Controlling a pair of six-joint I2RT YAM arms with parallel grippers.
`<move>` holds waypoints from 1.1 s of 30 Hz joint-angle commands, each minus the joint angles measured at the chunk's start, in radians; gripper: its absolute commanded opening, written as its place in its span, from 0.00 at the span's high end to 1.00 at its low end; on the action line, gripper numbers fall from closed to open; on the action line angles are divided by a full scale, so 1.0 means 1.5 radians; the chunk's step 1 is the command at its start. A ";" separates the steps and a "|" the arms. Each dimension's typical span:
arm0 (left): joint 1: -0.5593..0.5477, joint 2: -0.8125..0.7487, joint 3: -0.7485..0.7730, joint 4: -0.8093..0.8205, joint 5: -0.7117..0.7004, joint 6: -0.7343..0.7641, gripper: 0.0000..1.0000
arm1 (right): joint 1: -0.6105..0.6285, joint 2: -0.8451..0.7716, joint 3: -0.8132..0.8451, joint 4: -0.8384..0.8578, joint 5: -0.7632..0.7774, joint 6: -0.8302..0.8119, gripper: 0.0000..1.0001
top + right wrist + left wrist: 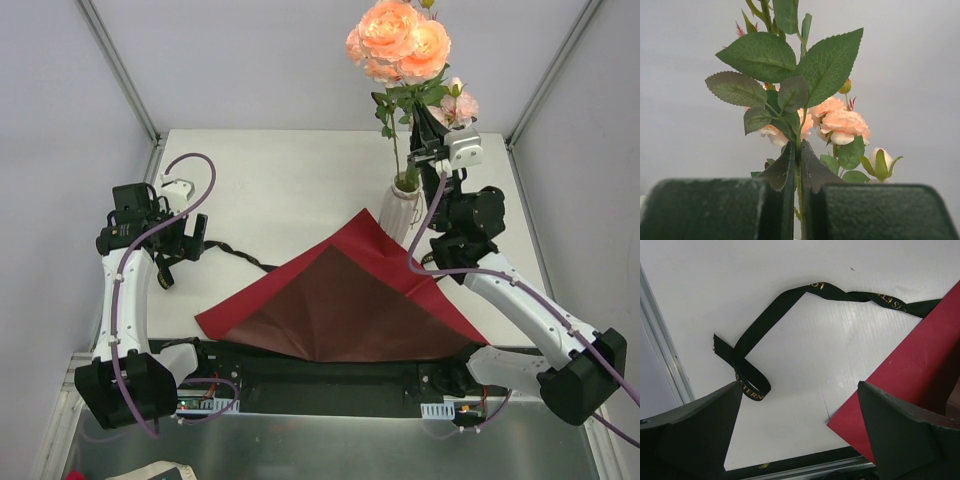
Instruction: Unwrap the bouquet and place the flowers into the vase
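Ribbon (765, 321) beside the red paper (900, 385) reads "ETERN…" in gold; left hand (800, 385) gapes empty, right hand (797, 150) pinches a rose stem (800, 132).

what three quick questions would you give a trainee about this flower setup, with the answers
1. True or false: the red paper lies spread open on the table.
2. What is the right gripper pinching?
3. Which gripper is open? A) left gripper B) right gripper C) both

Key: 1 true. 2 a stem of the flowers, above the vase. 3 A.
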 commanded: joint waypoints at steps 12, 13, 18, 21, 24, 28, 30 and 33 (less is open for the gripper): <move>0.007 -0.006 0.025 -0.006 0.016 0.009 0.01 | -0.028 0.033 -0.030 0.008 0.044 0.091 0.78; 0.007 -0.008 0.024 -0.005 0.012 0.010 0.01 | -0.025 0.019 -0.028 -0.013 0.062 0.108 0.65; 0.006 -0.018 0.012 -0.003 0.011 0.018 0.01 | 0.000 -0.037 -0.037 -0.161 0.121 0.149 0.27; 0.007 -0.019 0.011 -0.002 0.011 0.018 0.01 | 0.007 -0.074 -0.036 -0.251 0.138 0.166 0.12; 0.007 -0.025 0.011 -0.001 0.015 0.016 0.01 | 0.007 -0.109 -0.018 -0.372 0.169 0.221 0.09; 0.008 -0.029 0.011 -0.002 0.017 0.014 0.01 | 0.007 -0.164 -0.009 -0.519 0.187 0.284 0.08; 0.007 -0.032 0.010 -0.003 0.018 0.015 0.01 | 0.007 -0.189 -0.018 -0.551 0.185 0.291 0.07; 0.007 -0.031 0.010 -0.003 0.020 0.015 0.01 | 0.006 -0.233 -0.026 -0.611 0.209 0.310 0.06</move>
